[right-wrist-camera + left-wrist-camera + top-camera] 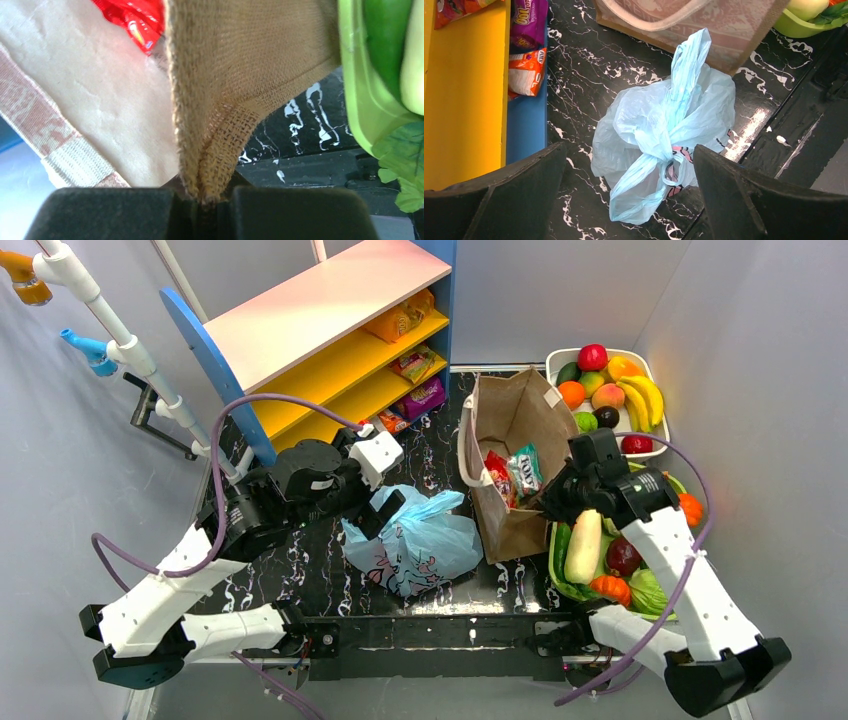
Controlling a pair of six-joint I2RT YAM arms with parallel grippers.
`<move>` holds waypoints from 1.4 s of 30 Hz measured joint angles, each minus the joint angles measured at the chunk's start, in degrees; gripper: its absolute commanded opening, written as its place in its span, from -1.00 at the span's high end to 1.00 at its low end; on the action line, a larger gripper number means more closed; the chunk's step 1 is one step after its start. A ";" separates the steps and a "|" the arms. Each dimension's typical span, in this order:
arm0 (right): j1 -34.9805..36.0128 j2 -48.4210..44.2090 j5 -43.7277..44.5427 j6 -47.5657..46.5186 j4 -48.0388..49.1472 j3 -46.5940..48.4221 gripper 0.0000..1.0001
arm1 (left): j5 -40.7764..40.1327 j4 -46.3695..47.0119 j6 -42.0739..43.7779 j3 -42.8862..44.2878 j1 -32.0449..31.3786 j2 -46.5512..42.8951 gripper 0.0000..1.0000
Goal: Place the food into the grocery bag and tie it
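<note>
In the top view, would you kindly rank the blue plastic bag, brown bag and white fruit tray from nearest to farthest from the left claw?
1. blue plastic bag, directly beside the left claw.
2. brown bag, further right, mid-table.
3. white fruit tray, far right corner.

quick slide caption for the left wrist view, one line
Open left gripper hovers over the knotted light-blue grocery bag on the black marbled table, burlap bag behind it.

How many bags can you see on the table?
2. The tied blue bag lies in the middle. The brown bag sits just right of it, its edge pinched by the right tool. None seems hidden.
</note>
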 measured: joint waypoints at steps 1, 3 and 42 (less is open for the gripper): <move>0.26 -1.06 -1.22 -0.35 0.68 -0.75 0.84 | -0.04 0.02 0.12 0.00 0.00 -0.02 -0.96; 0.76 -3.20 -3.54 -1.10 2.56 -2.13 0.21 | -0.12 0.03 0.31 -0.07 0.00 -0.03 -0.96; -17.44 15.33 4.65 -39.20 3.37 15.23 0.24 | -0.98 -0.98 -2.26 -1.70 0.00 -5.49 -0.97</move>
